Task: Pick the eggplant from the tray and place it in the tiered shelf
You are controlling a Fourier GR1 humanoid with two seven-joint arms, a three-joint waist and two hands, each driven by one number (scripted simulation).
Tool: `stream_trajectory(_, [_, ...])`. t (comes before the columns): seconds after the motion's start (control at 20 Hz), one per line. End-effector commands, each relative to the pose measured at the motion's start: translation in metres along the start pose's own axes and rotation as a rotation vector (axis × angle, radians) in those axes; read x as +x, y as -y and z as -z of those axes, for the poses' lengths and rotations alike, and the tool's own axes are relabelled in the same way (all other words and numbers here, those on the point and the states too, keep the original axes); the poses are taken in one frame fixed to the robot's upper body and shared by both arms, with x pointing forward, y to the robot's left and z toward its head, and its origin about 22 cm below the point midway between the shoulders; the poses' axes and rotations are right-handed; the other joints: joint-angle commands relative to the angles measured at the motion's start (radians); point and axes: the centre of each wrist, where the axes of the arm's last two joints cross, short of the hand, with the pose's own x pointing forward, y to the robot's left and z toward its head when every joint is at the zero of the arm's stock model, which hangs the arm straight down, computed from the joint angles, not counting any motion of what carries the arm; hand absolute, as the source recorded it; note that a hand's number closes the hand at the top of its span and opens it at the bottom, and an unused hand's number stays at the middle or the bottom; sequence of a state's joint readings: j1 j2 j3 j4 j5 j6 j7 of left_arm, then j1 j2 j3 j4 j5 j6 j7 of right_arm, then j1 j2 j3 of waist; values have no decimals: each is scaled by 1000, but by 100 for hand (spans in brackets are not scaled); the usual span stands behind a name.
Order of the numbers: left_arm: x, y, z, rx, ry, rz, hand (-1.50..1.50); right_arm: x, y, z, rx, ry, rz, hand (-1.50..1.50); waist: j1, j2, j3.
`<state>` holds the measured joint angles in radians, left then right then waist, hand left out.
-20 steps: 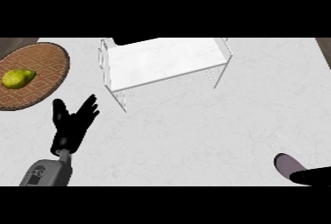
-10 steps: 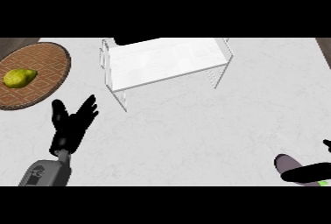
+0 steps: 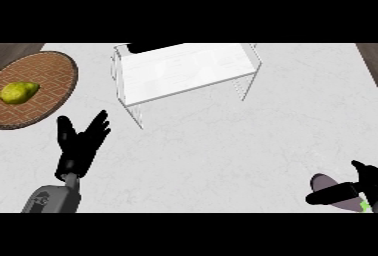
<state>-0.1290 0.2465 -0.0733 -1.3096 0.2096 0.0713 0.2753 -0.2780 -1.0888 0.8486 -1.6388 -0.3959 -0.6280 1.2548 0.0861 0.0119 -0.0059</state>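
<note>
The eggplant (image 3: pixel 330 186) is off the tray (image 3: pixel 52 82) (a yellow-green fruit (image 3: pixel 18 92) sits there), lying at the lower right, the right hand (image 3: pixel 353 190) reaching over it but not yet holding it. The tiered shelf (image 3: pixel 184 70) waits well apart. The left hand (image 3: pixel 80 140) rests open, fingers up.

**Left hand open at lower left, right hand open at the lower right edge**

The left hand (image 3: pixel 80 142) shows at the lower left on its grey forearm, which comes in from the bottom edge. Its black fingers are straight and spread, pointing up and slightly right, with the thumb set apart on the left side. The right hand (image 3: pixel 353 189) shows only partly at the lower right corner, its thumb stretched out over a purple thing with a green end.
</note>
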Motion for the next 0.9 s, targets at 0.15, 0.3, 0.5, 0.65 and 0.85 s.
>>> stream_trajectory(0.15, [-3, 0, -1, 4, -32, -5, 0, 18, -25, 8, -39, -206, -15, -150, -16, -2, -1])
stream_trajectory(0.3, [-7, -5, -4, 24, -7, -20, 0, 24, -43, 12, -53, -192, -1, -150, -29, -6, -1])
stream_trajectory(0.5, [-8, -16, -8, 50, -22, -19, 0, 32, -51, 10, -52, -181, -8, -150, -46, -12, 0])
stream_trajectory(0.65, [-12, -33, -10, 59, -28, -36, 0, 42, -66, 13, -62, -169, -1, -150, -53, -11, 1])
stream_trajectory(0.85, [-18, -13, -9, 31, -42, -35, 0, 61, -96, 7, -35, -143, -18, -150, -58, -11, 2])
